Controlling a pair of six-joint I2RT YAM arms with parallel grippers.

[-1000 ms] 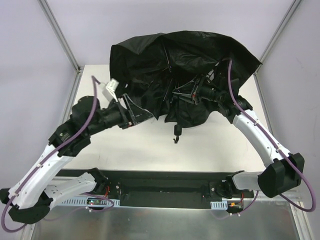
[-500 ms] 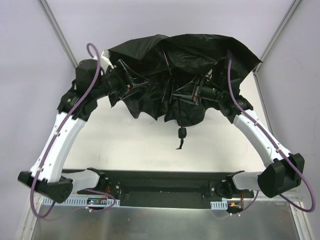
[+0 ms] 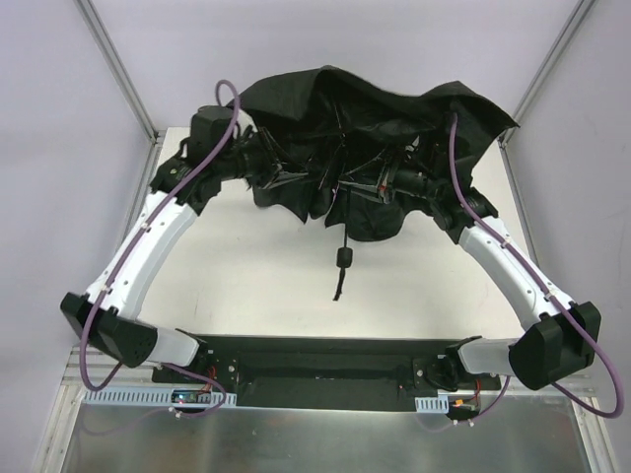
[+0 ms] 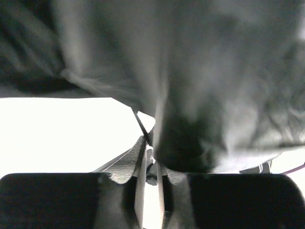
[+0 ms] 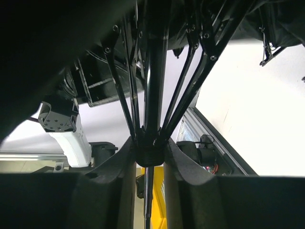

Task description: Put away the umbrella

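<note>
My left gripper (image 4: 150, 164) has swung forward and pinches the umbrella (image 3: 375, 108) at its sagging edge while my right gripper (image 5: 149, 155) clamps its hub, so folding looks begun.

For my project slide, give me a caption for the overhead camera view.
The left gripper and right gripper grip a half-collapsed black umbrella above the table, its handle dangling.

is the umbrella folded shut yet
No, in the top view the umbrella has its canopy half-collapsed between the two arms, with the ribs splayed out underneath.
</note>
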